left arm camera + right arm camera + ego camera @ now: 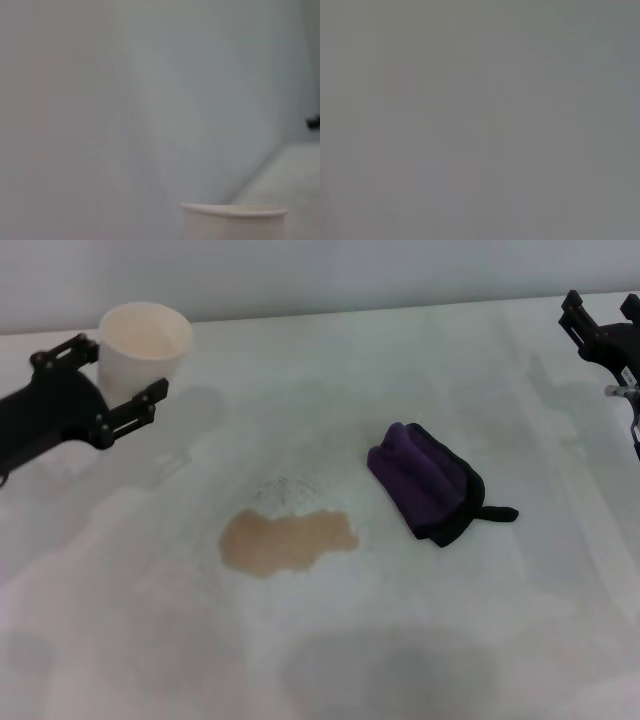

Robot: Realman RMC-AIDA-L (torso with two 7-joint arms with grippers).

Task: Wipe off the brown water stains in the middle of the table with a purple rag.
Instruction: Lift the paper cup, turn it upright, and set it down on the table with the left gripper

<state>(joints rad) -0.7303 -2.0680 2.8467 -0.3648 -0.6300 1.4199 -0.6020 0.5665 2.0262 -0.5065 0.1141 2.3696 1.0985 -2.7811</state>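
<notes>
1. The table (420,640), white and glossy, fills the head view
2. The brown water stains (286,541) form one tan puddle lower centre, untouched
3. The purple rag (425,480) lies bunched right of centre, near the puddle but apart from it
4. A white paper cup (142,348) is in the air upper left; the left gripper (118,390) sits around it, fingers spread either side, holding it
5. The right gripper (602,315), upper right edge, jaws apart and empty; it looks best placed to pinch the rag's raised fold from above, then drag flat across the puddle
</notes>
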